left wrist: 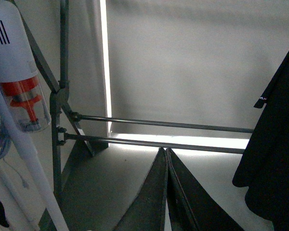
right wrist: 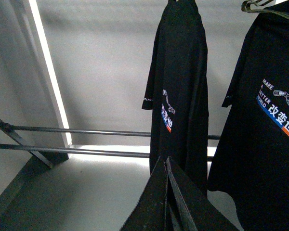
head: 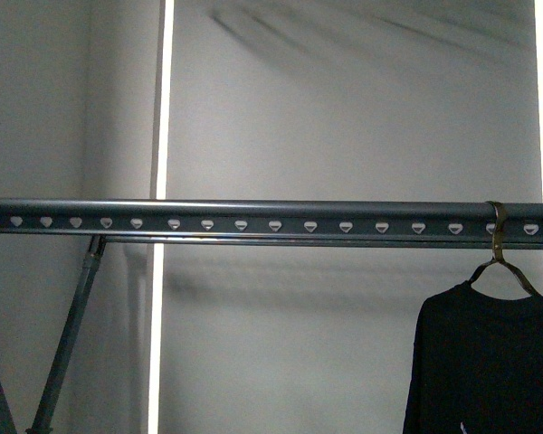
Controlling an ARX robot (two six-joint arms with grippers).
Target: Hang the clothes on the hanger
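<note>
The dark grey rack rail (head: 253, 221) with a row of small shield-shaped holes runs across the front view. A black T-shirt (head: 484, 362) hangs from it at the far right on a wire coat hanger (head: 498, 249). In the right wrist view two black T-shirts hang, one in the middle (right wrist: 180, 86) and one at the right (right wrist: 265, 120), both with white print. The shirt's edge shows in the left wrist view (left wrist: 274, 144). My left gripper (left wrist: 164, 153) is shut and empty. My right gripper (right wrist: 164, 160) is shut and empty, just before the middle shirt.
Slanted rack legs (head: 68, 334) stand at the left. Low cross bars (left wrist: 159, 132) of the rack run along the floor. A white and red stick vacuum (left wrist: 19, 91) leans at the rack's end. A plain grey wall (head: 344, 108) lies behind.
</note>
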